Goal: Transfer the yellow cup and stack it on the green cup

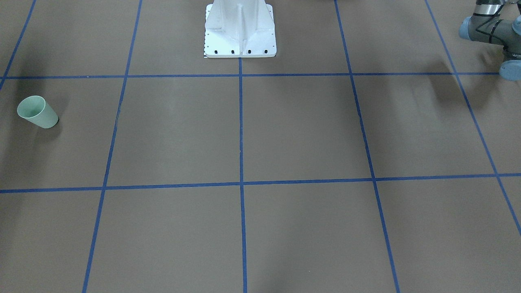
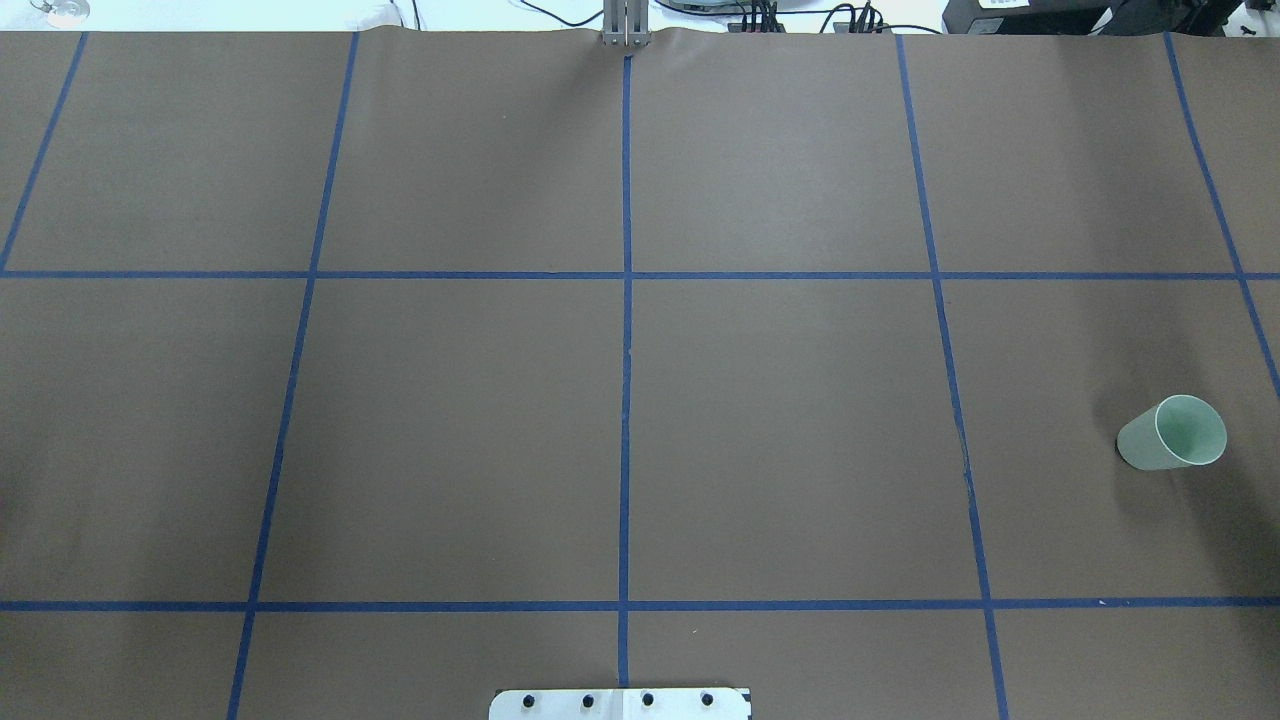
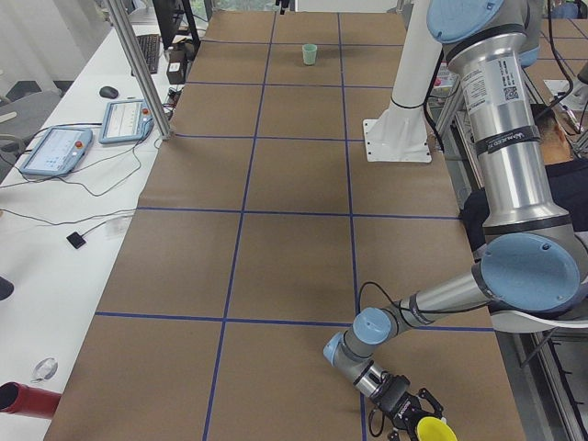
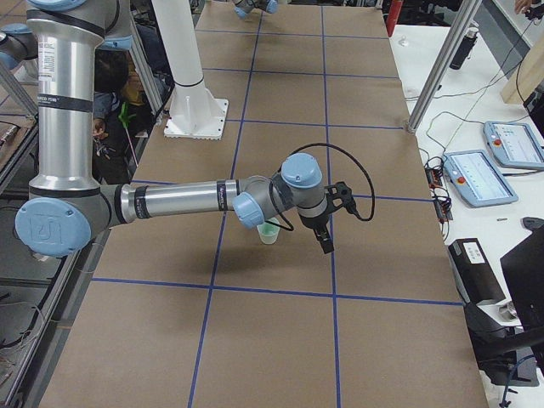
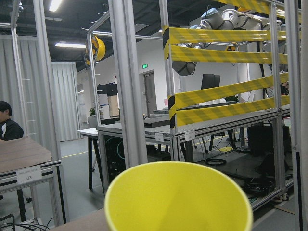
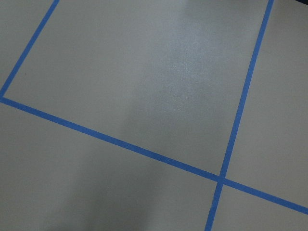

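The left claw (image 3: 415,412) clasps the yellow cup (image 5: 178,202), so carry it level to the far-off green cup (image 2: 1172,433).

A wide table covered in brown paper (image 2: 450,420), marked off into large rectangles by a grid of blue tape lines (image 2: 626,400). Two things rest on it. A small pale mint-green plastic cup (image 2: 1172,433), tapered, stands upright on its narrow base with the open rim up. It is in the middle row of the grid, towards the robot's right end, inside a rectangle and touching no tape. A white metal base plate (image 2: 620,703), bolted down, sits at the middle of the robot's edge, well apart from the cup.
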### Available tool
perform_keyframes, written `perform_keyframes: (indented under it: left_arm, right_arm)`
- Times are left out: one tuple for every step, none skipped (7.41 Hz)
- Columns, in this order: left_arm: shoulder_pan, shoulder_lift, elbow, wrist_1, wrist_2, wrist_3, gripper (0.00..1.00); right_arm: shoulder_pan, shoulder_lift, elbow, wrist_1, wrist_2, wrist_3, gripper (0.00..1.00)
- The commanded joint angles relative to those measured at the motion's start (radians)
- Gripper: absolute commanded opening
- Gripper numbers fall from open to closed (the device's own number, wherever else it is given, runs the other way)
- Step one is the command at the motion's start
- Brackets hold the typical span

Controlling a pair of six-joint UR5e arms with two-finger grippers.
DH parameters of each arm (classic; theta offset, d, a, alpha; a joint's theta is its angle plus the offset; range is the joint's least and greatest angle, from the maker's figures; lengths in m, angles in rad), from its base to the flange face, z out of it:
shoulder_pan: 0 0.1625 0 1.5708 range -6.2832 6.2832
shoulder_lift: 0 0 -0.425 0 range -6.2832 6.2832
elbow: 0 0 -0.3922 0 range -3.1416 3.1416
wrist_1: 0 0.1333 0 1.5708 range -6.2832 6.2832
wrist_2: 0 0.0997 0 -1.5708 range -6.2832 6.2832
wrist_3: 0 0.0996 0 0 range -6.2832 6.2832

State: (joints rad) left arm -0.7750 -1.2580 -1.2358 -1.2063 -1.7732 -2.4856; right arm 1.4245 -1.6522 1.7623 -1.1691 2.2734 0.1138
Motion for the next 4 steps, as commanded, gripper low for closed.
perform_keyframes:
  left_arm:
    - [-0.003, 0.028, -0.019, -0.102, 0.165, 0.014, 0.12]
    - [-0.004, 0.043, -0.017, -0.180, 0.281, 0.014, 0.12]
    - [-0.004, 0.045, -0.017, -0.226, 0.340, 0.025, 0.11]
    - [-0.003, 0.035, -0.017, -0.263, 0.407, 0.030, 0.11]
  right_arm:
    - [-0.004, 0.006, -0.001, -0.001, -0.005, 0.000, 1.00]
    - [-0.004, 0.006, -0.001, -0.001, -0.005, 0.000, 1.00]
    - [-0.004, 0.006, -0.001, -0.001, -0.005, 0.001, 1.00]
    - [-0.004, 0.006, -0.001, -0.001, -0.005, 0.013, 1.00]
